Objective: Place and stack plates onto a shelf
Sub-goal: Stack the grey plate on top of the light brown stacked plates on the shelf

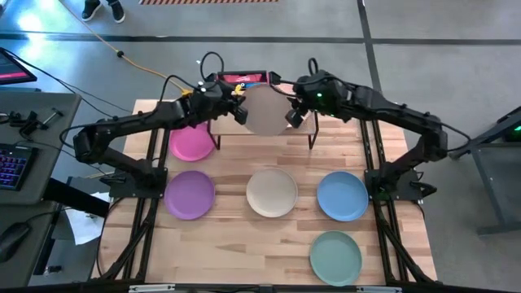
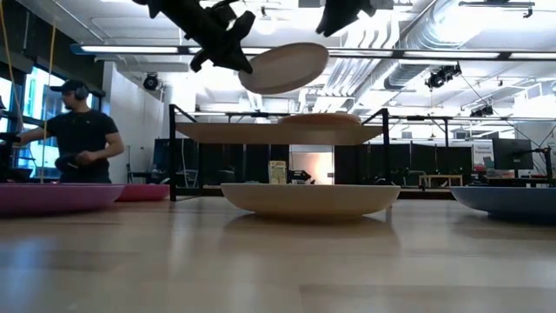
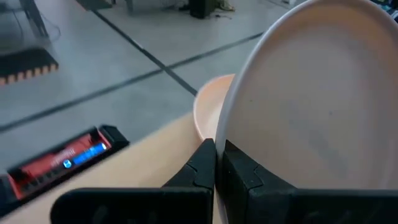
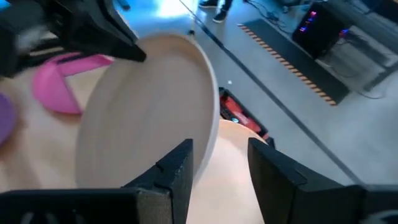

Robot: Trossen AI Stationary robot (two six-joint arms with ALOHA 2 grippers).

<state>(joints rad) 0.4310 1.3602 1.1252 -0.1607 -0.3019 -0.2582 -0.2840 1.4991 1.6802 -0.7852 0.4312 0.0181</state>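
Note:
A beige plate (image 1: 264,110) hangs tilted above the shelf (image 2: 208,132) at the table's far middle, with my left gripper (image 3: 216,155) shut on its left rim. A peach plate (image 2: 317,119) lies flat on the shelf board. My right gripper (image 4: 217,168) is open at the beige plate's right edge, one finger on each side of the rim (image 4: 214,118); I see no touch. Pink (image 1: 191,142), purple (image 1: 189,194), cream (image 1: 271,193), blue (image 1: 342,195) and teal (image 1: 335,256) plates lie flat on the tabletop. My left gripper pinches the beige plate's rim (image 3: 225,134) between its two fingers, at the plate's left side. The fingers come from the table's left, slanting a little downward. The plate is lifted clear of the shelf and tilted, its right edge (image 2: 323,52) higher than the held edge.
A red device (image 1: 244,79) sits just behind the shelf. The shelf's black legs (image 1: 309,140) stand on the table's far part. A person (image 2: 80,139) stands in the room beyond the table's left side. Bare wood lies at the table's near left (image 1: 212,256).

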